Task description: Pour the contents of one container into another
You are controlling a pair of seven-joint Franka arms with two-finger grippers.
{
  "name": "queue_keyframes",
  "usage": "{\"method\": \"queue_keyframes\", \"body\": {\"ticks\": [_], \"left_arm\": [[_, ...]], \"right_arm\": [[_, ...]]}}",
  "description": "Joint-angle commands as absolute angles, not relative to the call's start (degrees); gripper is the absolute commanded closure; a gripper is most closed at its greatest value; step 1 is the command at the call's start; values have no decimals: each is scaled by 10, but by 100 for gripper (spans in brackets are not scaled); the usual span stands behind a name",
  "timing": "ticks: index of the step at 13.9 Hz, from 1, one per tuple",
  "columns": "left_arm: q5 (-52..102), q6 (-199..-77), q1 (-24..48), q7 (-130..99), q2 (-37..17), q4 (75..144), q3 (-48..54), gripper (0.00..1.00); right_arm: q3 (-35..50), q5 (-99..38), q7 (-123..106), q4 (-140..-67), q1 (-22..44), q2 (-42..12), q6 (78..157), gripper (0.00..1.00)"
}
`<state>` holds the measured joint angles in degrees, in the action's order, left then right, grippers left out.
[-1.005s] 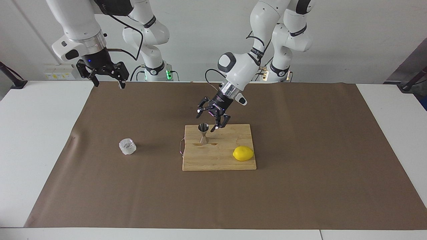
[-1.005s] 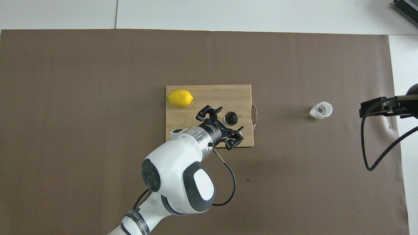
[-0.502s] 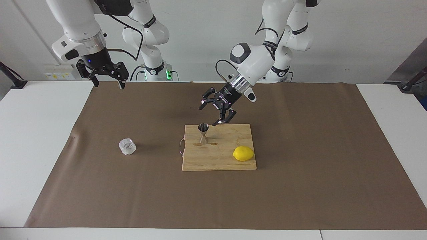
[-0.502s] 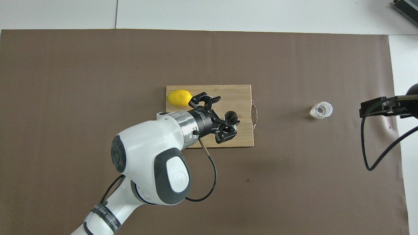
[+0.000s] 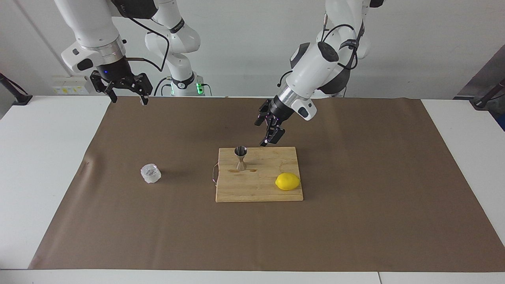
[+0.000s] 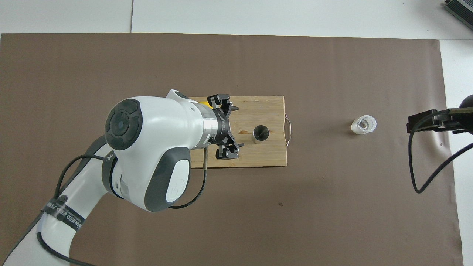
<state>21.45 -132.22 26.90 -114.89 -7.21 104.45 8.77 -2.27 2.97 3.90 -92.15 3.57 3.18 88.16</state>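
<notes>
jigger (image 5: pixel 240 157) upright on board (image 5: pixel 260 189), cup (image 5: pixel 150 173) apart

**Little legible text**

A black band (image 6: pixel 63 216) around the left arm (image 6: pixel 147 147) is showing white lettering, too small and slanted for reading with certainty. Nothing else in either view is carrying readable text, labels or numbers.

Jigger (image 5: pixel 240 157): polished steel, mirror-bright. Cup (image 5: pixel 150 173): clear crinkled plastic, whitish, faceted walls catching glints. Cutting board (image 5: pixel 252 189): pale wood, visible grain, matt, thin wire loop at one edge. Lemon (image 5: pixel 287 181): yellow, slightly glossy skin. Table cover (image 5: pixel 355 221): brown paper, matt, faintly creased. Tabletop (image 5: pixel 39 157) margins: smooth white.
</notes>
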Motion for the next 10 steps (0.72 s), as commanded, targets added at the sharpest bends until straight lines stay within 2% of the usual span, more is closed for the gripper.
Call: {"method": "queue_keyframes", "body": {"ticks": [1, 4, 6, 10], "left_arm": [[150, -1265, 232, -1105, -33, 1040, 88, 0], [149, -1245, 180, -907, 3, 1039, 87, 0], [145, -1245, 154, -747, 8, 1039, 84, 0], [30, -1243, 102, -515, 11, 1029, 82, 0]], "right_arm": [[-26, 18, 31, -936, 35, 44, 892, 0], [-26, 18, 31, -936, 35, 44, 892, 0], [-25, 18, 31, -936, 35, 44, 892, 0], [-26, 18, 31, -936, 35, 44, 892, 0]]}}
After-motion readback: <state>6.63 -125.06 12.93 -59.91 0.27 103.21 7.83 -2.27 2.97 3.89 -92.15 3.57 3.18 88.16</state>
